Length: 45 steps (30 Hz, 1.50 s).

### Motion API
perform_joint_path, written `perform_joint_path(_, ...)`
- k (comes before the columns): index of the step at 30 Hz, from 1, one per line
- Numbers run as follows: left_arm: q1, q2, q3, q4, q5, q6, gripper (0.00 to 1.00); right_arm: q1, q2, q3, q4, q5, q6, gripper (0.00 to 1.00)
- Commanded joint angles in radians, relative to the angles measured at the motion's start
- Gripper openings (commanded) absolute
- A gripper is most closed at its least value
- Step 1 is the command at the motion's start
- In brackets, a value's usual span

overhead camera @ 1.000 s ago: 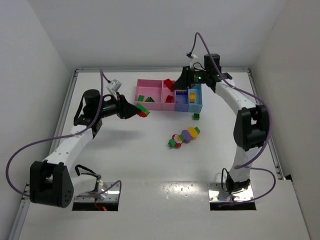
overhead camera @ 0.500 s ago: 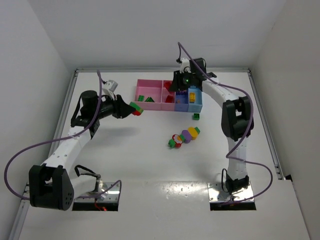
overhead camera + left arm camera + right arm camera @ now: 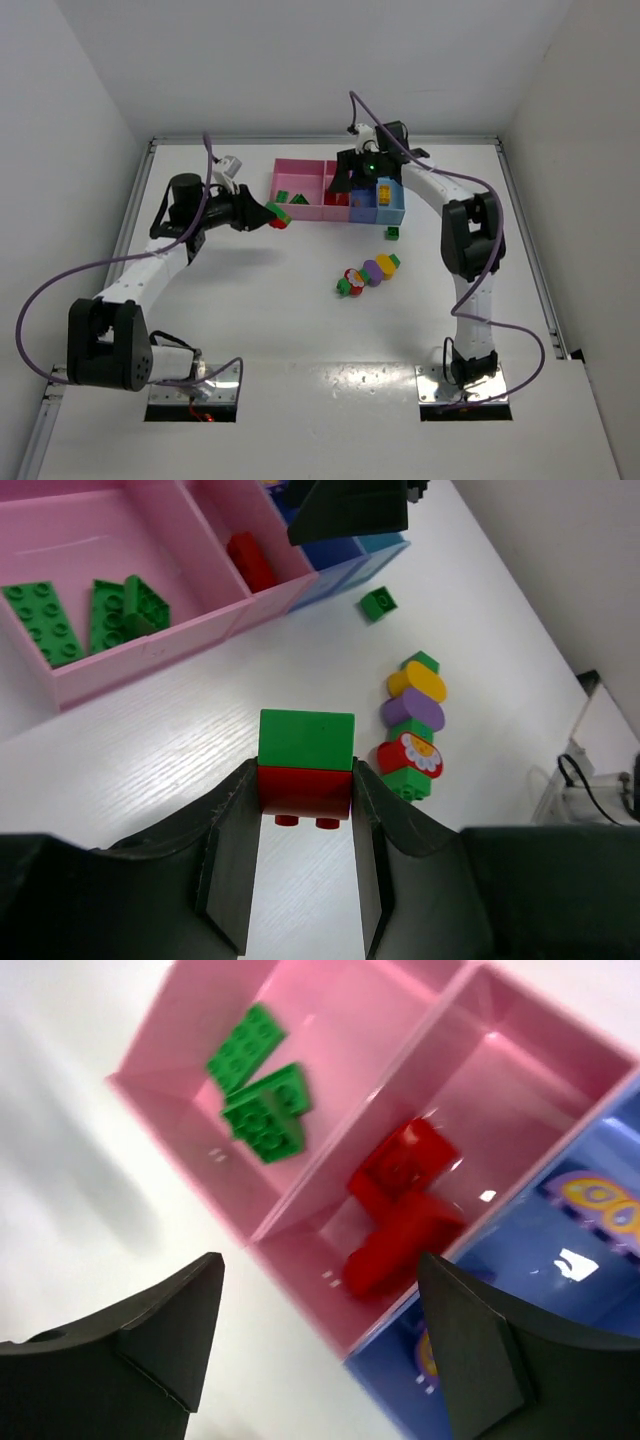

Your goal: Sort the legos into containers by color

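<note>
Top: L arm reaches fwd, left gripper [image 3: 270, 215] clamped on green-over-red stack [image 3: 281, 215], just short of wide pink bin [image 3: 300, 172]. R arm stretched far, right gripper [image 3: 342, 186] above narrow pink bin [image 3: 337, 213].
L wrist: bare table [image 3: 150, 760] under claw, striped stack [image 3: 412, 725] ahead-right.
R wrist: jaws wide, empty; red bricks [image 3: 400, 1200] below, between them.

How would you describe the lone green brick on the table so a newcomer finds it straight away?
Start at the row of bins at the far side of the table. Just in front of its light blue end bin lies one small green brick. Unlike the striped stack further from the bins, it is single and all green.
</note>
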State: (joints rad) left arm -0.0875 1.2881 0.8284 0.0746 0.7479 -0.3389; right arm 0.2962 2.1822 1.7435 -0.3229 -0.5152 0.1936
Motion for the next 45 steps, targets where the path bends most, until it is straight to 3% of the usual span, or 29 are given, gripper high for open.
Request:
perform_joint_path(1, 0.012, 0.019, 0.031, 0.12, 0.149, -0.063, 0.09, -0.04, -0.123, -0.035, 0.037, -0.336, -0.029, 0.78)
perform_joint_path(4, 0.012, 0.043, 0.031, 0.216, 0.252, -0.124, 0.09, -0.058, -0.159, -0.103, 0.184, -0.636, 0.08, 0.78)
perform_joint_path(5, 0.003, 0.059, 0.022, 0.27, 0.316, -0.167, 0.09, -0.058, -0.177, -0.157, 0.337, -0.778, 0.215, 0.77)
perform_joint_path(7, 0.003, 0.072, 0.021, 0.313, 0.364, -0.224, 0.09, -0.032, -0.187, -0.197, 0.422, -0.885, 0.285, 0.77)
perform_joint_path(14, -0.041, 0.111, 0.06, 0.347, 0.484, -0.261, 0.12, 0.046, -0.219, -0.231, 0.444, -0.95, 0.276, 0.76)
perform_joint_path(34, -0.051, 0.102, 0.071, 0.347, 0.485, -0.27, 0.12, 0.179, -0.219, -0.22, 0.473, -0.95, 0.285, 0.76)
perform_joint_path(36, -0.051, 0.111, 0.08, 0.347, 0.485, -0.27, 0.12, 0.189, -0.219, -0.22, 0.473, -0.95, 0.285, 0.7)
perform_joint_path(40, -0.051, 0.111, 0.08, 0.356, 0.485, -0.27, 0.12, 0.189, -0.21, -0.22, 0.473, -0.93, 0.285, 0.44)
perform_joint_path(45, -0.051, 0.111, 0.08, 0.356, 0.485, -0.27, 0.12, 0.189, -0.2, -0.211, 0.473, -0.93, 0.285, 0.22)
